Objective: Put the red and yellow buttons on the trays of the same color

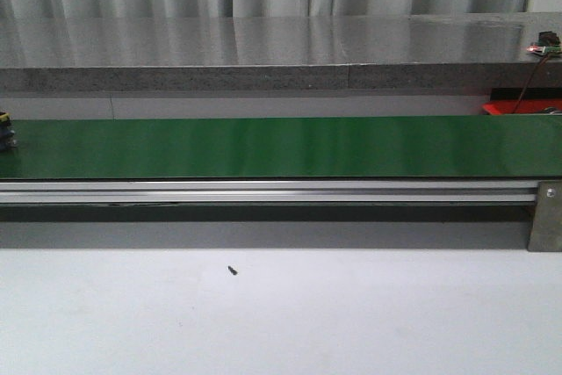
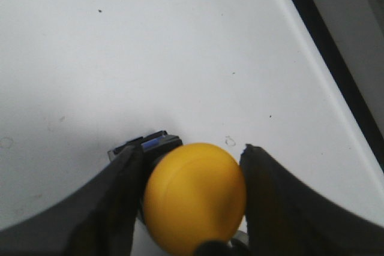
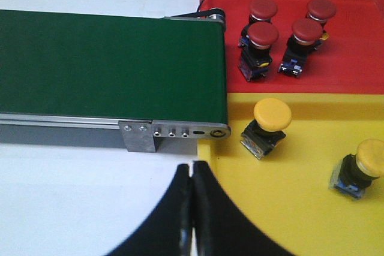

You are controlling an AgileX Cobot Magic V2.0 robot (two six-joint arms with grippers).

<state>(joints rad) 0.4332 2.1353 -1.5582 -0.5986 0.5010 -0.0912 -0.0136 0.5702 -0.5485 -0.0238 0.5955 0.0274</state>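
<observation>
Yellow button (image 2: 195, 196) sits pinched in your left hand (image 2: 191, 208), dark fingers (image 2: 120, 202) pressed to both sides of its cap, above the white table (image 2: 150, 58). Judged step: grasp the yellow button, to put it on the conveyor belt. Yellow tray (image 3: 312, 208) lies at the conveyor belt (image 3: 108, 64) end in the right wrist view, w/ two yellow buttons (image 3: 270, 125) already on it; red tray (image 3: 360, 46) beyond holds four red buttons (image 3: 261, 46). Your right hand (image 3: 192, 208) hangs there, fingers pressed together, empty. Next move calls for bringing the left hand over the left end of the conveyor belt, then releasing. A further item rides the belt's far left edge (image 1: 7, 132); it's another button, can't tell what color.
</observation>
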